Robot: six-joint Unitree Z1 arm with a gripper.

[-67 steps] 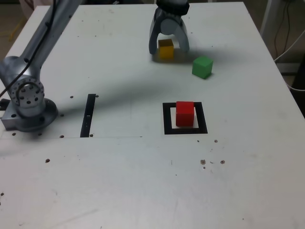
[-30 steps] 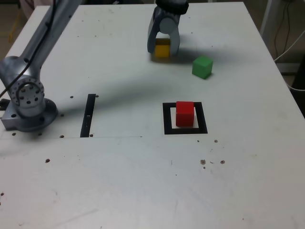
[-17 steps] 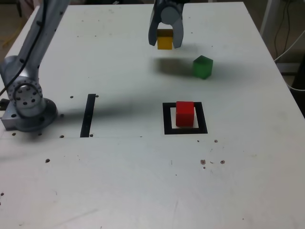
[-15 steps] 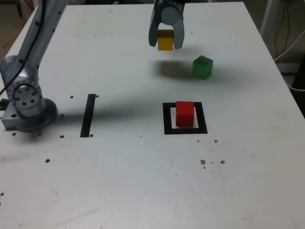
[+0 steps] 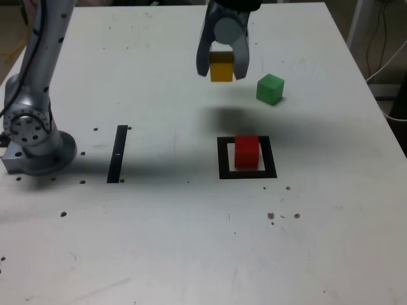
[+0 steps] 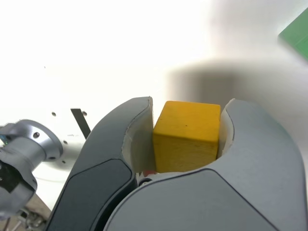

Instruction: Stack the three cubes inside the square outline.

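One cube down, two to go. The red cube [image 5: 247, 151] sits inside the square outline [image 5: 223, 156], flat on the pale centre, nothing on top of it yet. I've got the yellow cube [image 5: 221, 67] clamped in the gripper [image 5: 222, 65], jaws pressed on its two opposite sides; in the wrist view the yellow cube [image 6: 186, 135] fills the gap between the pads with no slack I can see. It hangs off the table, beyond the outline and a bit toward the exterior view's left, its shadow on the table between. The green cube [image 5: 270, 88] rests untouched on the table, beyond the outline, just to the exterior view's right of the gripper. Left, I reckon: yellow onto red, then green.
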